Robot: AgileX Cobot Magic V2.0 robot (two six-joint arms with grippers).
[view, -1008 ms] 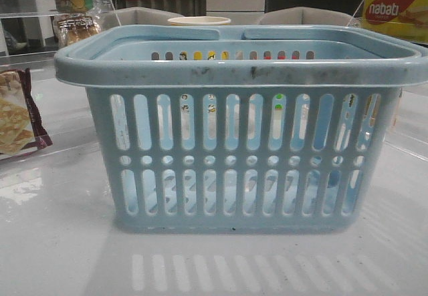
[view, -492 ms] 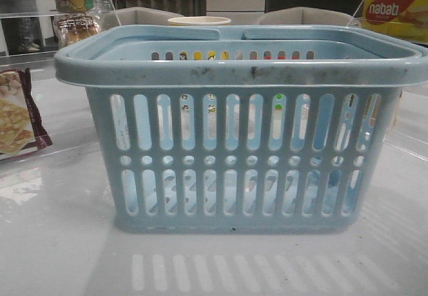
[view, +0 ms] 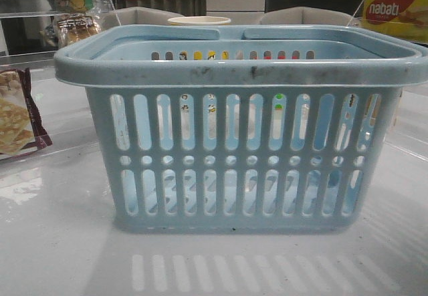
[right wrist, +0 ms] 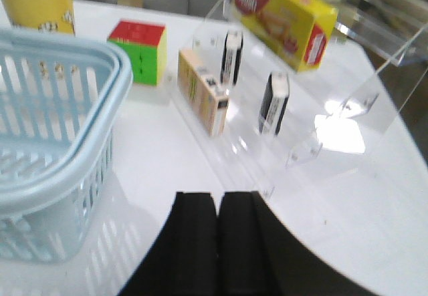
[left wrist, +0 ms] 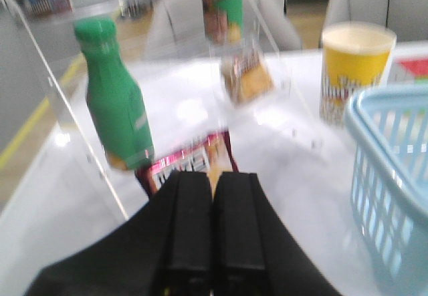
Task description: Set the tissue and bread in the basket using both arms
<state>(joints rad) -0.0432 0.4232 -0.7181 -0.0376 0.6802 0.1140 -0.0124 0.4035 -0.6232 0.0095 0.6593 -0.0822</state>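
The bread (left wrist: 246,75) sat in its clear bag on the clear stand, ahead of our left gripper (left wrist: 214,179) and slightly toward the basket (left wrist: 391,176); blur hid its long axis. Two small black packs stood upright on the right-side stand, and we took the nearer one as the tissue (right wrist: 273,102), ahead of our right gripper (right wrist: 219,206), long axis vertical. Both pairs of fingers were mostly closed, holding nothing. The basket lay between the arms, apparently without either item.
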